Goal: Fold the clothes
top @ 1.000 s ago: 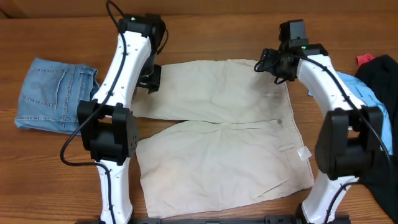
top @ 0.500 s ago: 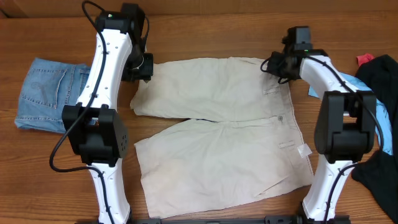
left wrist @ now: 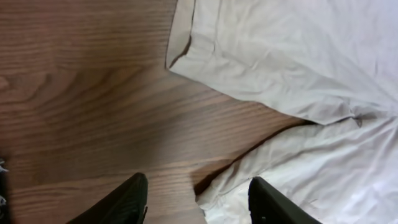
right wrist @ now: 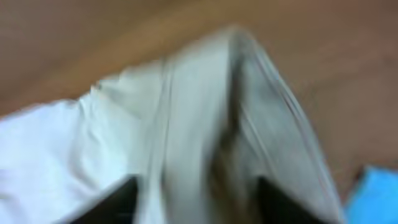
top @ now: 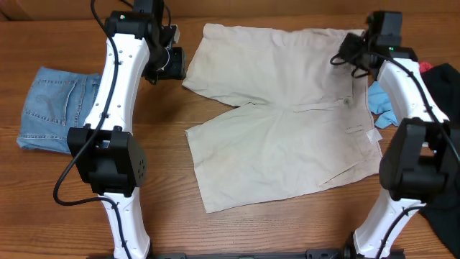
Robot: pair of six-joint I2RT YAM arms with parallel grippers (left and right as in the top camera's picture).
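Observation:
The clothes, large cream-beige shorts [top: 287, 122], lie spread flat on the table with the waistband to the right and the two legs to the left. My left gripper [top: 169, 63] hangs open and empty just left of the far leg's hem. In the left wrist view the left gripper [left wrist: 199, 205] has bare wood and the near leg's edge [left wrist: 298, 180] between its fingers. My right gripper [top: 351, 54] is over the far right waistband corner. Its view is blurred: the right gripper's [right wrist: 198, 202] fingers stand apart with a raised ridge of cream cloth [right wrist: 205, 112] between them.
Small folded blue denim shorts [top: 57, 108] lie at the far left. A light blue cloth [top: 381, 104], a black garment [top: 445, 86] and a red item [top: 424, 67] sit at the right edge. The arm bases stand at the front.
The cream shorts have slid right and toward the far edge. My right gripper moved right and back with the waistband. My left gripper moved slightly back and now sits off the leg.

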